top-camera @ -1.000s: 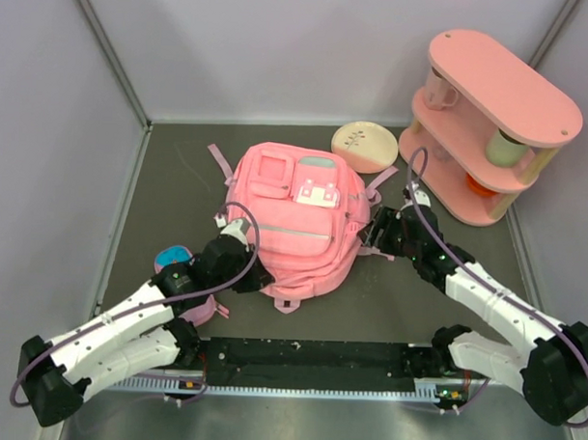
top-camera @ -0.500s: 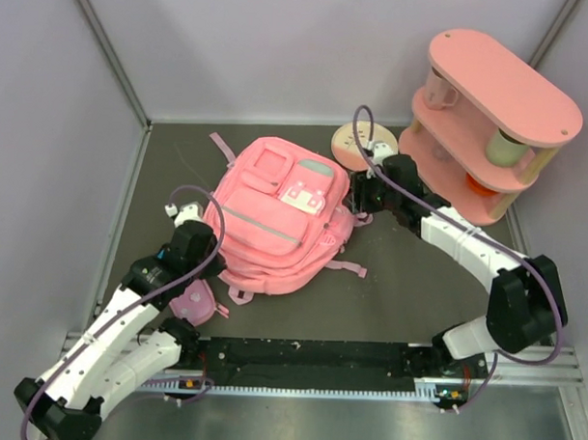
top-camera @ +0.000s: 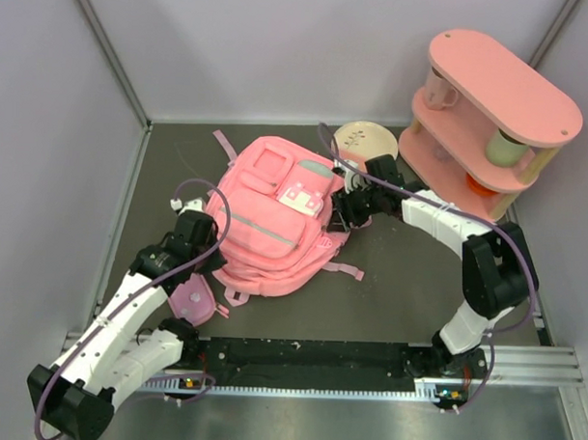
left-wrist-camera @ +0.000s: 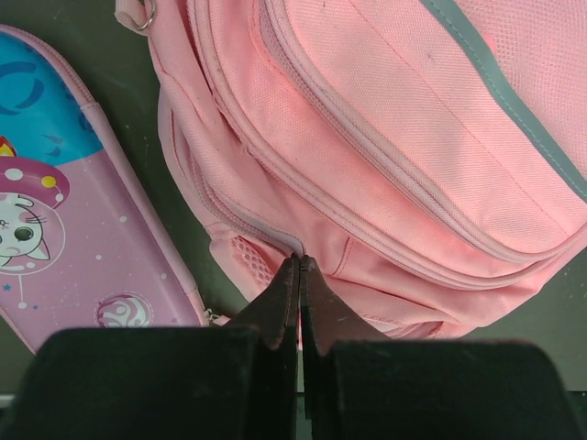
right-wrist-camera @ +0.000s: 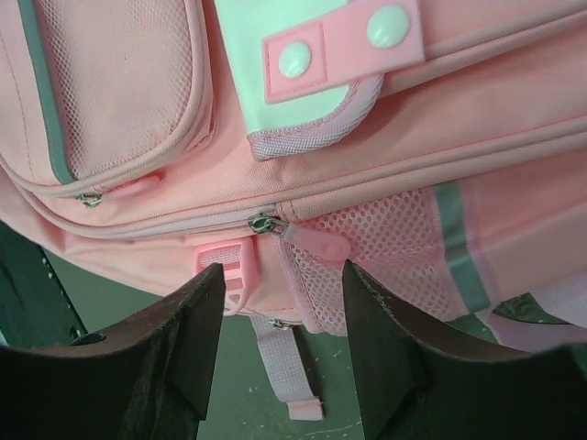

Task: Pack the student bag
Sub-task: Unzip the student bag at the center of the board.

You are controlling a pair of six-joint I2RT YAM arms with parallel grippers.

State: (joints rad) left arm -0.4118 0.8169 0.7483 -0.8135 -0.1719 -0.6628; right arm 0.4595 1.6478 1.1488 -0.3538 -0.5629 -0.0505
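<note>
The student bag (top-camera: pixel 275 215), a soft pink backpack with a white-and-mint patch and a grey stripe, lies flat on the dark table. My left gripper (top-camera: pixel 203 228) is at its left edge. In the left wrist view that gripper (left-wrist-camera: pixel 299 262) is shut, its tips pressed against a zipper seam of the bag (left-wrist-camera: pixel 413 137). Whether any fabric is pinched does not show. My right gripper (top-camera: pixel 350 206) is at the bag's right side. It (right-wrist-camera: pixel 282 275) stands open, and a pink zipper pull (right-wrist-camera: pixel 307 236) and a mesh side pocket (right-wrist-camera: pixel 376 252) lie just beyond its fingers.
A small pink pouch with a cat print (left-wrist-camera: pixel 64 238) (top-camera: pixel 190 301) lies left of the bag, near the left arm. A cream round plate (top-camera: pixel 367 138) and a pink two-tier shelf (top-camera: pixel 491 111) holding cups stand at the back right. A strap buckle (right-wrist-camera: pixel 227 266) hangs at the bag's edge.
The bag has slid and turned to the left. My left gripper rose to the bag's left edge and shut. My right gripper swung up to the bag's right side and narrowed a little.
</note>
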